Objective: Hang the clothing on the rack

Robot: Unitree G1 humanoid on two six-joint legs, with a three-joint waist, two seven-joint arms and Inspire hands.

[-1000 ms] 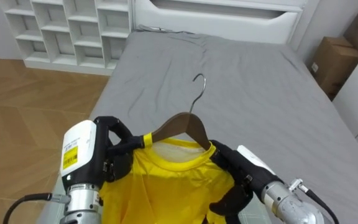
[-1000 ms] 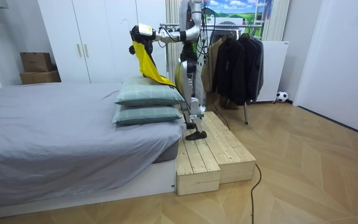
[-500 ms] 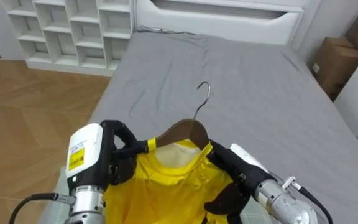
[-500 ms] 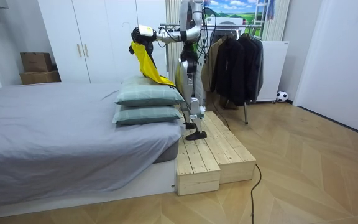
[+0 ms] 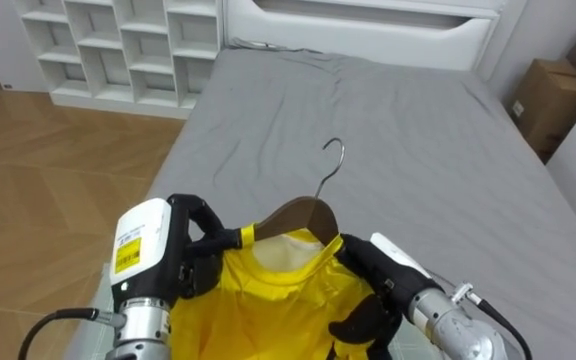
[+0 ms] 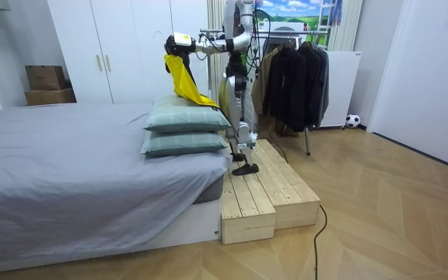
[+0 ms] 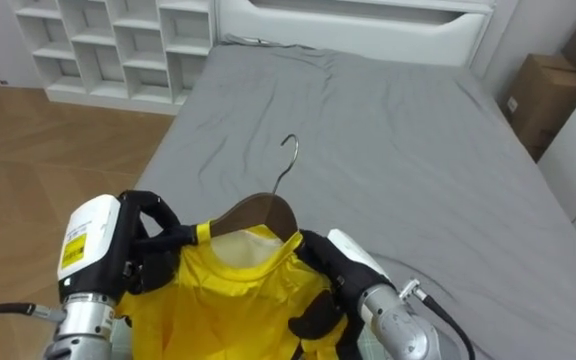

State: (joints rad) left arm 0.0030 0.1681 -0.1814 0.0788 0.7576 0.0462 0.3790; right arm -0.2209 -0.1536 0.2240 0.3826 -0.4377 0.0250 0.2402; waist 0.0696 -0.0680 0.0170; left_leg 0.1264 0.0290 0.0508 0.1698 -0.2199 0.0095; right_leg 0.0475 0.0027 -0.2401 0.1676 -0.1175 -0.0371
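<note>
Item: yellow T-shirt [image 5: 278, 295] on wooden hanger [image 5: 303, 212] | left hand: fingers gripped its shoulder, right hand: open at the other shoulder | risk: uneven pull could slide it off the hanger.

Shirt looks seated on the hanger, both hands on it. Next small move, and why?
Probably close the right hand on the shirt. The wooden hanger sits inside the yellow shirt collar, hook free above; left hand grips a shoulder, right hand is still open at the other. In the room view the rack stands behind the robot, likely beyond reach.
</note>
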